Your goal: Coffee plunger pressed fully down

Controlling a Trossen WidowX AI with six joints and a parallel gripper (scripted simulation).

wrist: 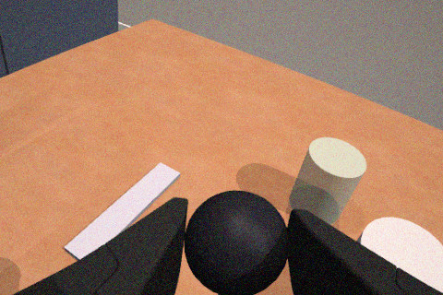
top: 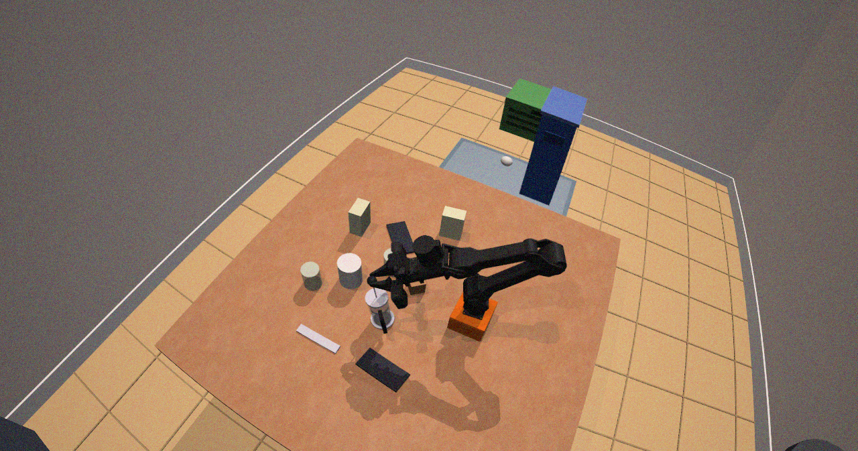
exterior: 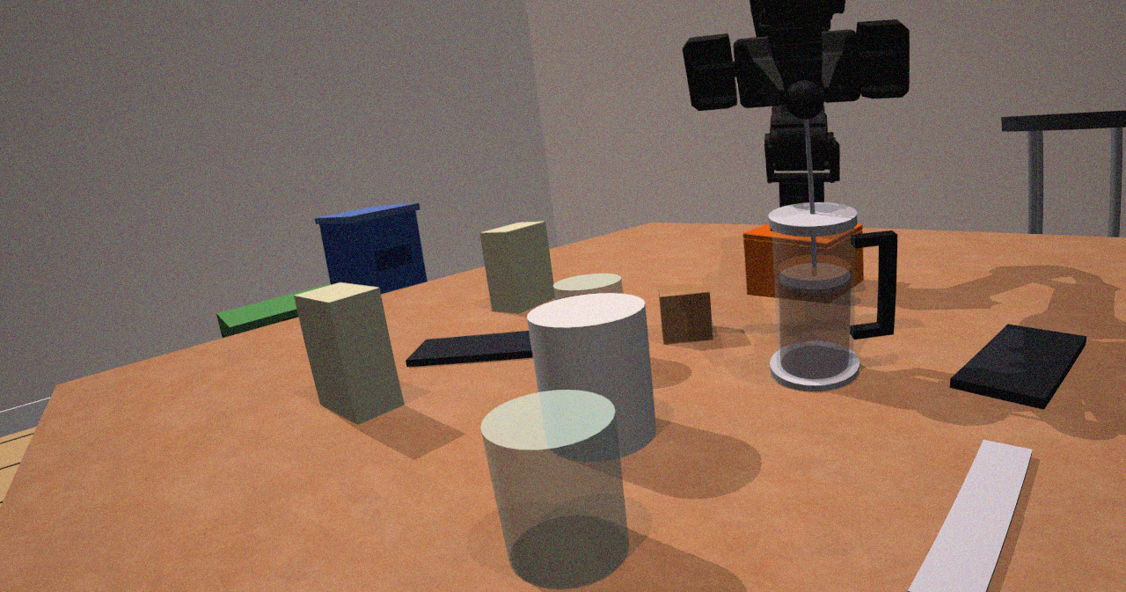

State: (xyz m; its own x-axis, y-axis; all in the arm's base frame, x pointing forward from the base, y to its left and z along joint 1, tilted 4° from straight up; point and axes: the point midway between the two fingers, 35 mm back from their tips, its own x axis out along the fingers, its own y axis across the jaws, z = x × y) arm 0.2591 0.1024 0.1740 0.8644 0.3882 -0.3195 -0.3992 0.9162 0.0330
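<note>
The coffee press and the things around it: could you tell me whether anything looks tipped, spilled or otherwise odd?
One thing stands out. The coffee press is tipped slightly on the table, away from the robot's base, the gripper shut on its plunger knob, rod leaning. Nothing looks spilled or toppled.

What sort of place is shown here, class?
Probably a robot test bench, not a kitchen: one arm's gripper clamps a coffee press plunger knob on a table strewn with plain blocks.
</note>
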